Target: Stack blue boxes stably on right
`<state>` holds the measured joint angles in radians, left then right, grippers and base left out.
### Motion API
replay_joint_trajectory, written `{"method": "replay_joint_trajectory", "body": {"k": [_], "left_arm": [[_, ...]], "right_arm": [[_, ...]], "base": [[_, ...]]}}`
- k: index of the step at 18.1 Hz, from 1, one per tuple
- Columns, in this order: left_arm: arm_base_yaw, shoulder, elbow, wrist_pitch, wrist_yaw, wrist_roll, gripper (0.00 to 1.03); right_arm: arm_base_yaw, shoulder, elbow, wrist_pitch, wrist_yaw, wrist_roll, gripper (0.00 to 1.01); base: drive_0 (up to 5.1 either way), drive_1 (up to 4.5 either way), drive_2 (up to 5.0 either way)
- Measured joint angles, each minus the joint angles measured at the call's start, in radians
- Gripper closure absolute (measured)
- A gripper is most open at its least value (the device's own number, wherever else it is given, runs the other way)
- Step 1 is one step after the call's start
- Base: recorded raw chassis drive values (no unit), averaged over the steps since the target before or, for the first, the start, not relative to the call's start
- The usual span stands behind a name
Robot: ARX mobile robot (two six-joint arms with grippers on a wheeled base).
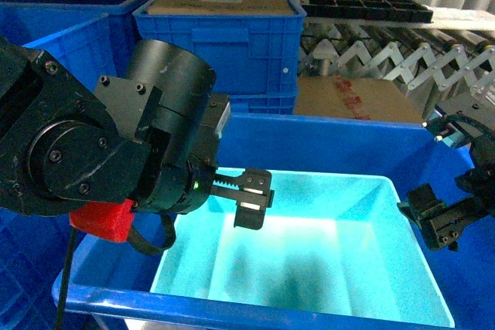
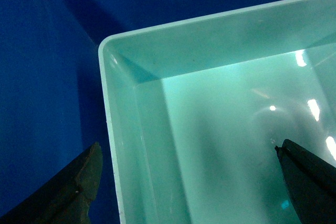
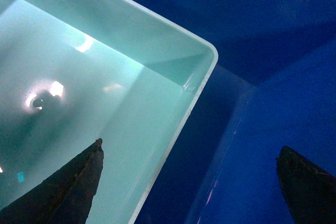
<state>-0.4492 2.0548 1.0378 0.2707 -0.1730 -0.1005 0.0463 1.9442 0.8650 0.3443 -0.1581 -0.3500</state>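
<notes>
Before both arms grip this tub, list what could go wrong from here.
1. Each open tool straddles a thin sloped wall of the turquoise tub: the left tool at the left rim, the right tool at the right. A grip there may slip.
2. The tub sits close inside the royal-blue crate; the outer fingers could jam against the crate wall.

The left arm (image 1: 93, 144) is seen large and close on the left of the head view, its black joints bent and its wrist turned inward. The left gripper (image 1: 251, 199) is held out to the right, pointing downward. In the left wrist view its jaws are spread wide apart. The right gripper (image 1: 435, 218) is seen at the right edge, angled inward and down. In the right wrist view its jaws are likewise spread wide, nothing being held.
</notes>
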Motion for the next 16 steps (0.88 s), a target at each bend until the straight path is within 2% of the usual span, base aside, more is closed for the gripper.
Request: {"method": "replay_joint_trajectory", "body": {"k": [3, 5, 9, 11, 12, 13, 14, 15, 16], "left_arm": [[0.000, -0.001, 0.000, 0.017, -0.020, 0.003, 0.05], [0.002, -0.031, 0.019, 0.027, -0.015, 0.005, 0.05], [0.038, -0.189, 0.053, 0.034, 0.022, 0.004, 0.05], [0.083, -0.338, -0.023, 0.050, 0.049, 0.028, 0.05], [0.116, -0.432, -0.081, 0.053, 0.055, 0.038, 0.05], [0.144, -0.501, -0.118, 0.040, 0.066, 0.039, 0.05], [0.179, -0.595, -0.164, 0.016, 0.078, 0.038, 0.05], [0.217, -0.708, -0.209, -0.023, 0.079, 0.040, 0.05], [0.238, -0.779, -0.229, -0.051, 0.080, 0.040, 0.05]], "right_arm": [[0.001, 0.000, 0.001, 0.005, -0.010, -0.001, 0.03], [0.002, -0.001, 0.038, 0.014, -0.027, 0.013, 0.03], [-0.019, -0.076, 0.159, 0.005, -0.098, 0.101, 0.03], [-0.092, -0.155, 0.179, 0.021, -0.182, 0.165, 0.03], [-0.142, -0.199, 0.179, 0.024, -0.203, 0.194, 0.03], [-0.169, -0.223, 0.179, 0.023, -0.217, 0.204, 0.03], [-0.214, -0.285, 0.174, 0.005, -0.241, 0.233, 0.03], [-0.246, -0.356, 0.157, 0.013, -0.252, 0.258, 0.03], [-0.254, -0.412, 0.138, 0.014, -0.259, 0.276, 0.03]], "base": [[0.0, 0.00, 0.0], [0.0, 0.00, 0.0], [0.0, 0.00, 0.0], [0.0, 0.00, 0.0], [0.0, 0.00, 0.0], [0.0, 0.00, 0.0], [0.0, 0.00, 0.0], [0.0, 0.00, 0.0], [0.0, 0.00, 0.0]]}}
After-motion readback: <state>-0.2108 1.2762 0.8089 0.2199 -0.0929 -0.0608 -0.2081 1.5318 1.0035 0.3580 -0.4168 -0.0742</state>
